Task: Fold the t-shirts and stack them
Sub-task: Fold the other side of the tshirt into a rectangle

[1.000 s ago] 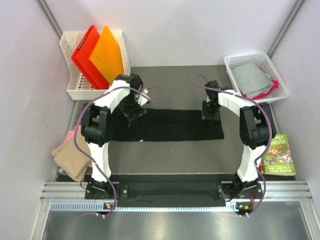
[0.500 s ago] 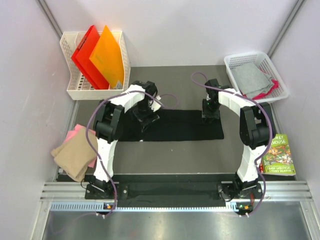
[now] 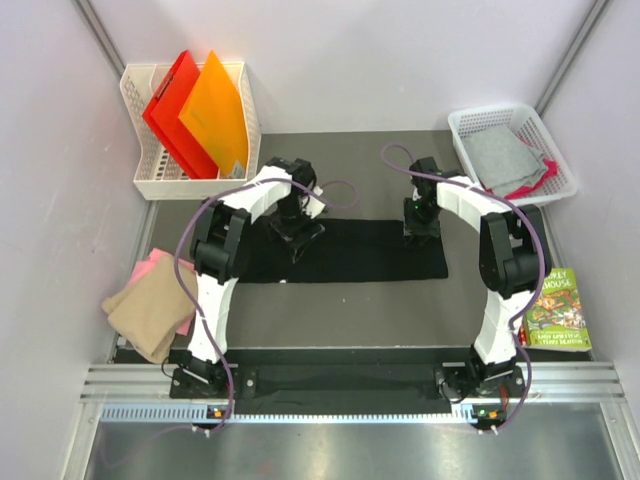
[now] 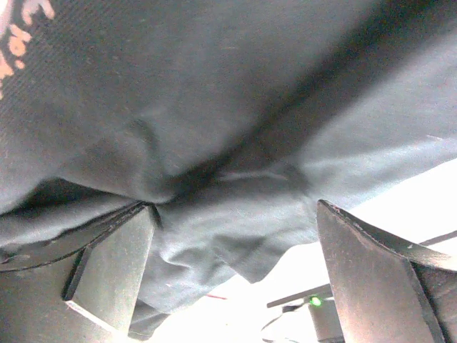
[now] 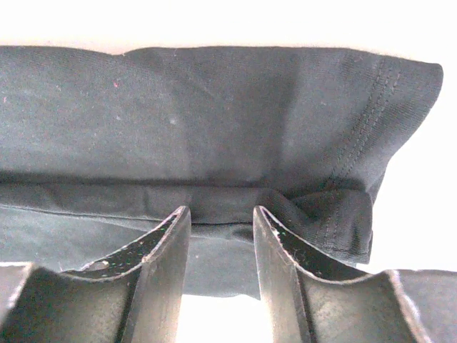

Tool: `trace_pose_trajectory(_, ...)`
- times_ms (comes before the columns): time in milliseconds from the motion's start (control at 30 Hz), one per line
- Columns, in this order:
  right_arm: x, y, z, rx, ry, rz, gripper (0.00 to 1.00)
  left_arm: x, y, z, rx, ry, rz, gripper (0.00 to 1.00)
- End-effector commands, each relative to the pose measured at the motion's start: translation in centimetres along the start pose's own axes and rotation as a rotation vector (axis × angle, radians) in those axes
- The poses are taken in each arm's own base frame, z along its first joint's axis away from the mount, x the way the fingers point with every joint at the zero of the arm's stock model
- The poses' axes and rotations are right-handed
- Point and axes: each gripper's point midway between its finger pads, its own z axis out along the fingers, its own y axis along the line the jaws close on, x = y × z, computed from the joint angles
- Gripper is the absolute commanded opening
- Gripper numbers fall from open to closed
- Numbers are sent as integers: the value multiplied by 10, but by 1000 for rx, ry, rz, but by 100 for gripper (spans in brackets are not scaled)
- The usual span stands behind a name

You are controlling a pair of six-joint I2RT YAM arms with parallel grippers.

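The black t-shirt (image 3: 370, 250) lies on the dark mat as a long folded strip. My left gripper (image 3: 297, 228) is over its left-middle part. In the left wrist view its jaws (image 4: 233, 206) stand wide apart, with loose rumpled black cloth (image 4: 235, 143) between and beyond them. My right gripper (image 3: 421, 222) is at the strip's far edge near the right end. In the right wrist view its jaws (image 5: 221, 209) are narrow and part open at a folded ridge of the shirt (image 5: 214, 114). A tan shirt (image 3: 150, 310) on a pink one (image 3: 150, 268) lies at the left.
A white rack (image 3: 140, 185) with red and orange folders stands at the back left. A white basket (image 3: 470, 120) holding grey and pink cloth is at the back right. A picture book (image 3: 556, 310) lies at the right edge.
My left gripper has slid to the right along the shirt, from its left end toward the middle. The right gripper has stayed in place.
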Motion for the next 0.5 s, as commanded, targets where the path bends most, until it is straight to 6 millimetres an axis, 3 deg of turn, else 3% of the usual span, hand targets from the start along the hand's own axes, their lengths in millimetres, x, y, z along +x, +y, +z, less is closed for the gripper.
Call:
trace_pose_trajectory(0,-34,0,-41,4,-134,-19,43,-19,-30,-87,61,-221,6,99)
trace_pose_trajectory(100,-41,4,-57,-13,-167,-10,44,-12,-36,-136,31,-343,22,99)
trace_pose_trajectory(200,-47,12,-71,-41,-204,7,44,6,-33,-146,-1,-358,29,99)
trace_pose_trajectory(233,-47,19,-74,-80,-199,6,44,9,-30,-143,-21,-357,27,99)
trace_pose_trajectory(267,-46,21,-75,-91,-197,5,44,23,-24,-127,-48,-297,16,99)
trace_pose_trajectory(333,-43,27,-76,-122,-185,6,45,39,-11,-117,-84,-265,-13,99)
trace_pose_trajectory(367,-42,29,-74,-132,-178,8,45,51,2,-103,-111,-224,-46,99)
trace_pose_trajectory(467,-34,41,-66,-206,-140,6,45,70,23,-88,-129,-211,-148,99)
